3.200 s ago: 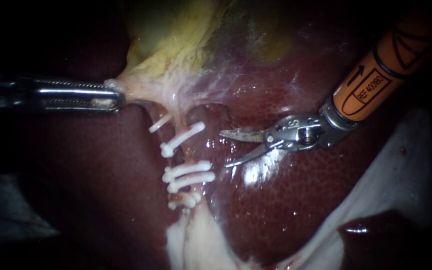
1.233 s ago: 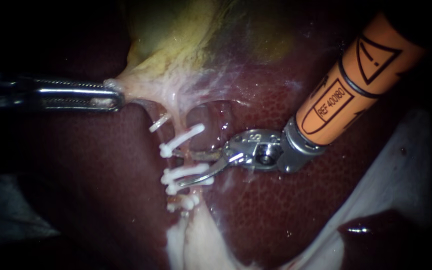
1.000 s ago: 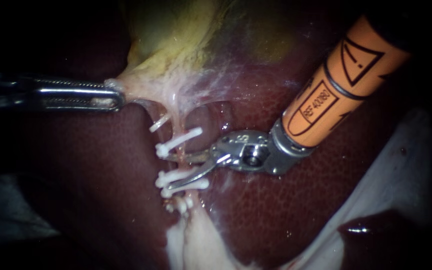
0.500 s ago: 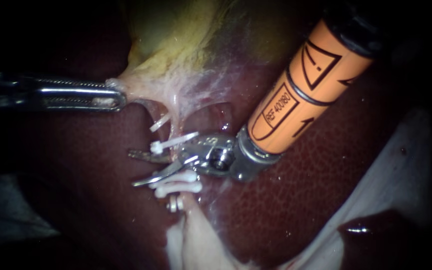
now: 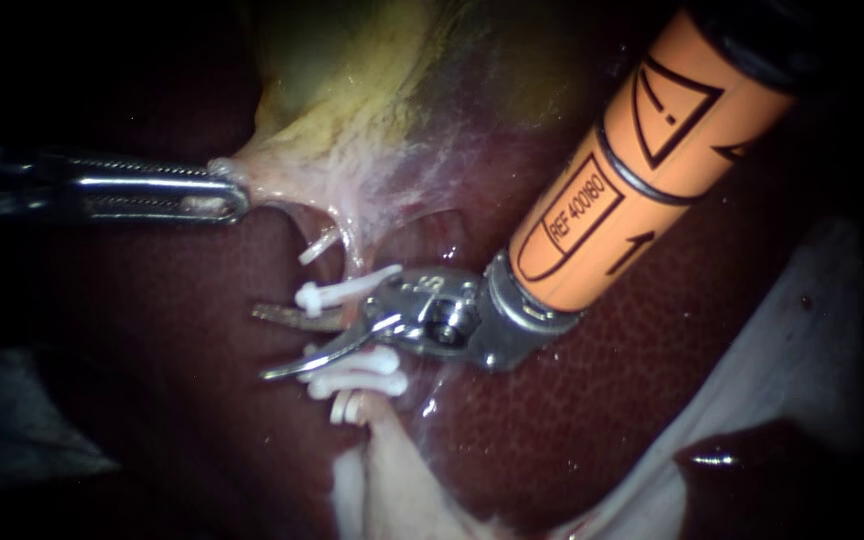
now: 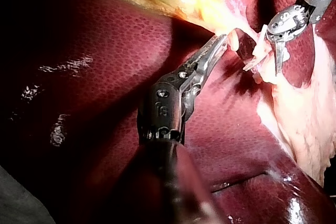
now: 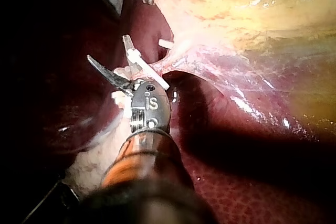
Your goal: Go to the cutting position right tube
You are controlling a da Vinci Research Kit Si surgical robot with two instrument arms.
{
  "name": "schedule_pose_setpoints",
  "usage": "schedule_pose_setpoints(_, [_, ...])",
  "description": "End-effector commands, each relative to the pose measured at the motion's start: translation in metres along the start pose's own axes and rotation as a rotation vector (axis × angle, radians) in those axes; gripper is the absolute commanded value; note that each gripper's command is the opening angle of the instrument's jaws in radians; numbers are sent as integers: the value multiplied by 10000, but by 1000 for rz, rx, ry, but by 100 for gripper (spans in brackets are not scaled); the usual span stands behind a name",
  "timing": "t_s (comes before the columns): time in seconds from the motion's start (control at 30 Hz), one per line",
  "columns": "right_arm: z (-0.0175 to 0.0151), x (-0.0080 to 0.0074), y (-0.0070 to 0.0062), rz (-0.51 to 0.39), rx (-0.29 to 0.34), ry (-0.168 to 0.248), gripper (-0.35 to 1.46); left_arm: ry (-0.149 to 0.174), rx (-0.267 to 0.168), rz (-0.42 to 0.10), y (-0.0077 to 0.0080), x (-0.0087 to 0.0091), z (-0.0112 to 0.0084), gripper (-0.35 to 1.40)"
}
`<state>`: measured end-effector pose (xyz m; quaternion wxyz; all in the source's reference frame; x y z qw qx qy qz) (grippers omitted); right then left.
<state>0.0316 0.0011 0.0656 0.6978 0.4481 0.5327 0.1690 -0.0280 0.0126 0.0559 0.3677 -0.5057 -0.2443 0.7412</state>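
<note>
My left instrument (image 5: 224, 195) comes in from the left, its jaws shut on the pale neck of the gallbladder (image 5: 352, 90) and holding it taut. My right instrument (image 5: 264, 343), on an orange shaft, has its two blades open across the right tube (image 5: 350, 322). One white clip (image 5: 344, 289) lies just above the blades and several clips (image 5: 357, 368) below them. A small clip (image 5: 320, 245) marks the left tube. In the right wrist view the open blades (image 7: 106, 46) reach past the clip (image 7: 152, 74). The left wrist view shows my left instrument's jaws (image 6: 220, 43) on pale tissue.
Dark red liver (image 5: 592, 400) lies under and around everything. Pale fatty tissue (image 5: 382, 480) hangs below the clips. A white sheet (image 5: 802, 330) shows at the lower right. The orange shaft (image 5: 632, 170) crosses the upper right.
My right instrument has travelled left from beside the clips until its open blades straddle the tube between the clips. In the last half second it hardly shifted. My left instrument has held still.
</note>
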Motion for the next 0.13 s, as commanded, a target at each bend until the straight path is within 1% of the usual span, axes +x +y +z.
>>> schedule_pose_setpoints(0.03, [0, -1, 2, -1, -2, 0, 127, 0, -1, 0, 0, 0, 0, -35])
schedule_pose_setpoints(0.13, [-1, -2, 2, 11, -8, 2, 127, 0, -1, 0, 0, 0, 0, -35])
